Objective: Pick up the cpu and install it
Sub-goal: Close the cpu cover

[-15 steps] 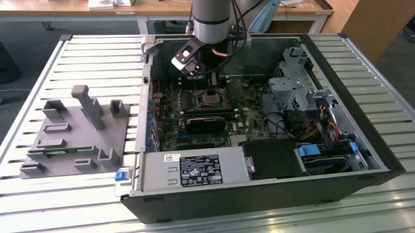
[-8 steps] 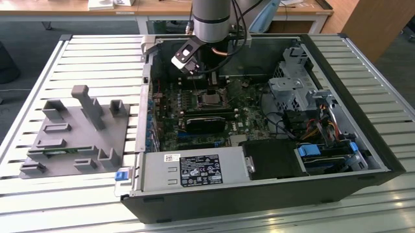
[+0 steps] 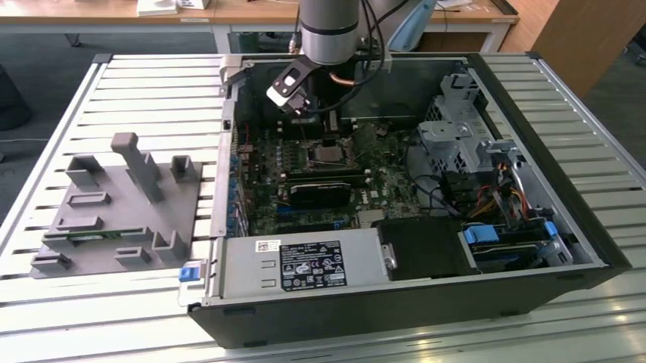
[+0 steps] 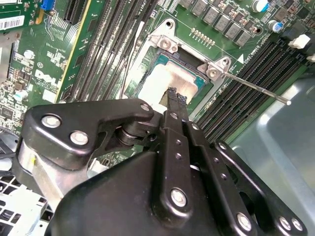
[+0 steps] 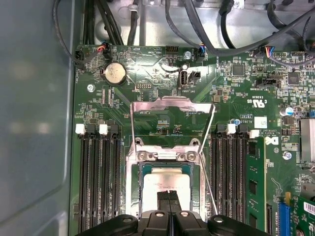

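Note:
The cpu (image 5: 165, 183) lies flat inside the motherboard socket (image 5: 135, 196), its silver top facing up; it is also visible in the second wrist view (image 4: 162, 81). My gripper (image 5: 169, 196) hangs straight over it, the two black fingertips (image 4: 173, 94) pressed together at the chip's top face with nothing between them. Whether they touch the chip I cannot tell. The socket's metal load plate (image 5: 172, 118) stands swung open and its thin lever (image 4: 256, 88) is released. In the exterior view the gripper (image 3: 325, 136) reaches down into the open computer case over the socket (image 3: 329, 154).
Memory slots (image 5: 98, 182) flank the socket, with a green memory stick (image 5: 253, 187) seated on one side. The case holds a power supply (image 3: 302, 265), a drive cage (image 3: 454, 128) and cables (image 3: 485, 197). A grey parts fixture (image 3: 111, 204) sits at the exterior view's left.

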Controlling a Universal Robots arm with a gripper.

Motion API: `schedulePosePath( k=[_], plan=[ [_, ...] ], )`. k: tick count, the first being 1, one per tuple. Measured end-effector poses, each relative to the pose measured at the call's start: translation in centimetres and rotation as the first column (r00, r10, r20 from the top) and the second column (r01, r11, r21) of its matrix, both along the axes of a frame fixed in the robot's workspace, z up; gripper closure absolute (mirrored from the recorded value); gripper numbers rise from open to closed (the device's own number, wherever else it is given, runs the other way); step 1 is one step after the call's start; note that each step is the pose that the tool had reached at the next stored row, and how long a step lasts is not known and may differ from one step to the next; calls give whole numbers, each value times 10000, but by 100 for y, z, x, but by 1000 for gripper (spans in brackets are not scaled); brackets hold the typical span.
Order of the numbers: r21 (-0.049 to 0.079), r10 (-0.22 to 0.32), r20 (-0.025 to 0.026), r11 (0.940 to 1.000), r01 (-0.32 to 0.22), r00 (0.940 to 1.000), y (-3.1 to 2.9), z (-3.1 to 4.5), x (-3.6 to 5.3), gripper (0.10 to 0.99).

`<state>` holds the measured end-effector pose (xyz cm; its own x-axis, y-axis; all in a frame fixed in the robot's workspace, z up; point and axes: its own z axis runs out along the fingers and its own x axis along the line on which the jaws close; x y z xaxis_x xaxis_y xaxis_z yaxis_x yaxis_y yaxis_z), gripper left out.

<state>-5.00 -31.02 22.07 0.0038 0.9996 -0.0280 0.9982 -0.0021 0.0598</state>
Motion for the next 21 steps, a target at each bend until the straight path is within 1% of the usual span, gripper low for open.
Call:
schedulePosePath(
  k=[21],
  plan=[
    [1,-9,-15,10000,9,10000,0,46,1,980]
  ],
)
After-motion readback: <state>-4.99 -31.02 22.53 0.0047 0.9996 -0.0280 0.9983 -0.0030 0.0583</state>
